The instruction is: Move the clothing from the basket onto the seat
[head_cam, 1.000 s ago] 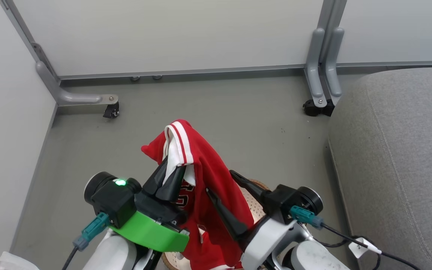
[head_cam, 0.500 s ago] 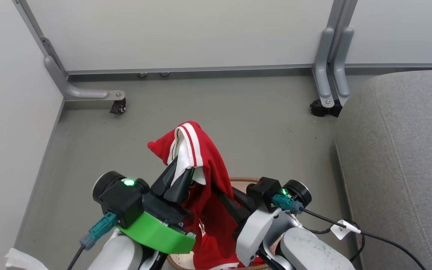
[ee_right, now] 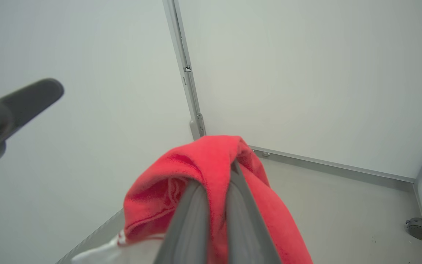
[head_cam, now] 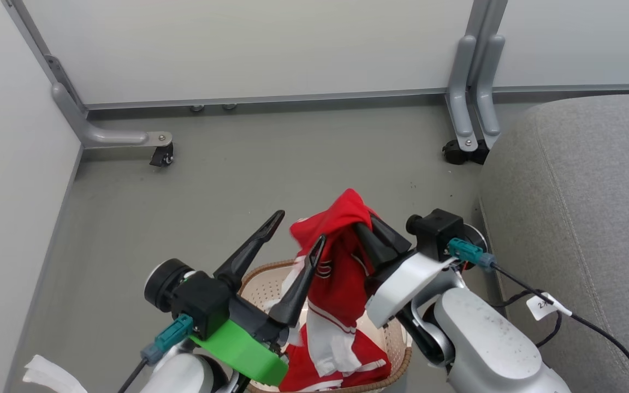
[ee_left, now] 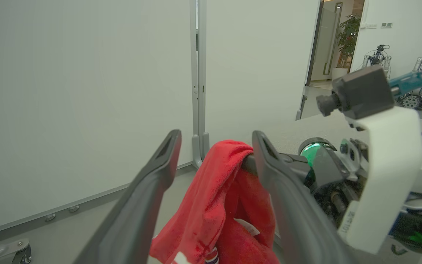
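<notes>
Two claws raised | right claw pinched shut on red clothing, hoisted above basket, tail trailing inside | left claw spread wide beside it, holding nothing | seat at right, no clothing visible there | carry-over and drop left to do

Bare floor beyond the basket, the seat close on the right (partition feet at the back)

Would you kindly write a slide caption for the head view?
Right gripper holds red clothing over the basket; left gripper open beside it.
</notes>
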Available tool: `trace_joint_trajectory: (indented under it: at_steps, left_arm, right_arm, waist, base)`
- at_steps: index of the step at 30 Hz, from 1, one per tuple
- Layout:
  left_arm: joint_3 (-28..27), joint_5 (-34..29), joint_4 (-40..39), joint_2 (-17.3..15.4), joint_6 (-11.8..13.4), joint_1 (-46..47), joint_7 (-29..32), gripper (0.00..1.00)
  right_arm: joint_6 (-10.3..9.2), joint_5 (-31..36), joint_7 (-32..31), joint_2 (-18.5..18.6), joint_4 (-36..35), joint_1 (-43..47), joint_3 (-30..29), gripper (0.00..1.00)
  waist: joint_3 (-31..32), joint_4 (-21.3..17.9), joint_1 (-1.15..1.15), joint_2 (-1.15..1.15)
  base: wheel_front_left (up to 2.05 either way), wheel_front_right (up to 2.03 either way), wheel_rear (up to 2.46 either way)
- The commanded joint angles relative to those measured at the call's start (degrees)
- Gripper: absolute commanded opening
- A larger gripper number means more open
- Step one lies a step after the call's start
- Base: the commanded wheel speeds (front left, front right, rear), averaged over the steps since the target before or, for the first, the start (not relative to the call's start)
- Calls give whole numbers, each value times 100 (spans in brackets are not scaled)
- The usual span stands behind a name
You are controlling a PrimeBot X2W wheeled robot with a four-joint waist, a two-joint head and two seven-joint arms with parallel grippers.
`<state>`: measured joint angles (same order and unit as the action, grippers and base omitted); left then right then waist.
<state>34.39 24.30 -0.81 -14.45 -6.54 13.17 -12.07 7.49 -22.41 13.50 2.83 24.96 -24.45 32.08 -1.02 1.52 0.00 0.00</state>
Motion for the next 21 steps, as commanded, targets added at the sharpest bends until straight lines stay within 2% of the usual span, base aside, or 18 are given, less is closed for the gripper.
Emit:
trace_joint_trajectory:
  at_steps: [1,11,21]
  left_arm:
    - [62,-60,46,-65,-7,-58,60,100]
    - [593,-184,230,-393,-59,-93,381,100]
    - [645,-129,149,-606,-33,-26,406,100]
  right_arm:
    - [-1,59,39,11,-37,-84,-136,0]
    - [0,440,-179,59,-331,-99,-1080,0]
    - [0,666,-523,107,-686,90,-1638,0]
  waist:
    - [-52,-72,0,0]
    - [-255,-475,0,0]
    - [-450,-1230,0,0]
  base:
    - [0,0,0]
    - [0,0,0]
    - [0,0,0]
